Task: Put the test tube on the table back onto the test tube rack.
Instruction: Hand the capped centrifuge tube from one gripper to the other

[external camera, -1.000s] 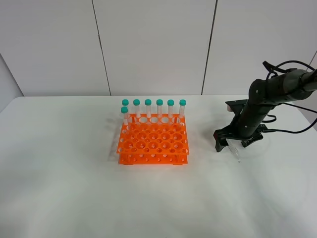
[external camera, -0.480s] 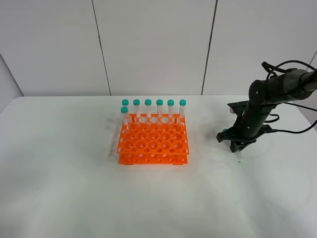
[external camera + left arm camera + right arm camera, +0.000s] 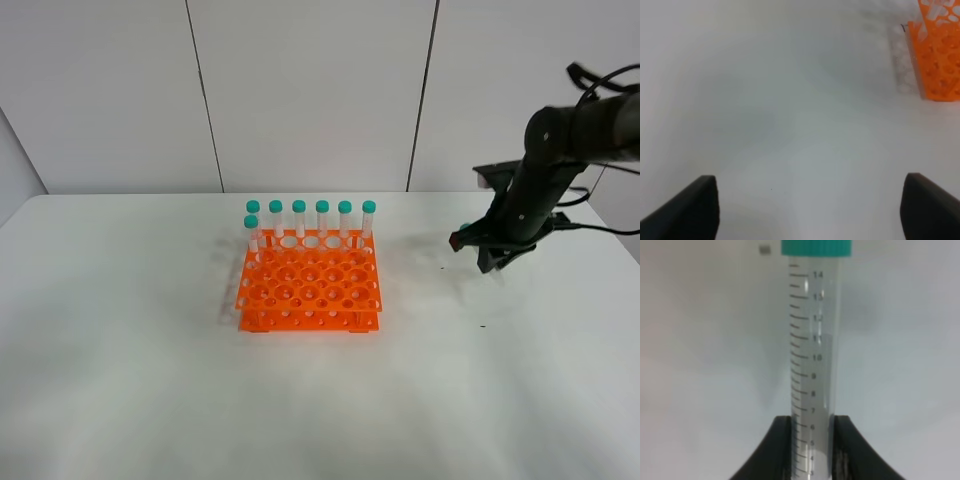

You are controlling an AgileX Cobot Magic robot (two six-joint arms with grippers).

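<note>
One orange test tube rack [image 3: 310,290] stands on the table [image 3: 150,380] with seven green-capped tubes [image 3: 322,220] upright, six along its back row and one just in front. An eighth test tube [image 3: 812,365] is pinched between the two fingers of the right gripper [image 3: 812,440], above the table well right of the rack; the left gripper [image 3: 810,210] has its jaws spread wide.

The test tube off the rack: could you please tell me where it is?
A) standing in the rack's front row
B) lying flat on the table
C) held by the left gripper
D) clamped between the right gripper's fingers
D: the right wrist view shows the test tube pinched between the right gripper's black fingers.
</note>
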